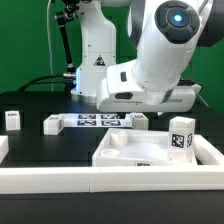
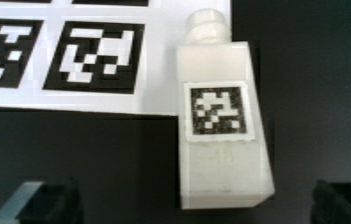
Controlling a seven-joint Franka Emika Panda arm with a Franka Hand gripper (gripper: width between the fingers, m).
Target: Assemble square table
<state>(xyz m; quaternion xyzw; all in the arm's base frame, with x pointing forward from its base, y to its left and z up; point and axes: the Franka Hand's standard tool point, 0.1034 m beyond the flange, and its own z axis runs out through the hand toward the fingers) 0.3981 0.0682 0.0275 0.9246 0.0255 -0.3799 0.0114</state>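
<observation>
The square table's top (image 1: 150, 152) is a large white slab with a raised rim, lying at the exterior view's lower right. A tagged white leg (image 2: 216, 120) lies on the black surface beside the marker board (image 2: 83, 55); the exterior view shows that leg (image 1: 140, 122) under the arm's hand. My gripper (image 2: 193, 205) is open above the leg's plain end. Its dark fingertips (image 2: 47, 200) stand wide on either side, clear of the leg, and hold nothing. In the exterior view the fingers are hidden behind the white wrist.
Two more legs (image 1: 12, 120) (image 1: 52, 124) lie at the exterior view's left, and a third (image 1: 181, 132) stands at the slab's far right. The marker board (image 1: 95, 120) lies mid-table. A long white rail (image 1: 60, 182) borders the front edge.
</observation>
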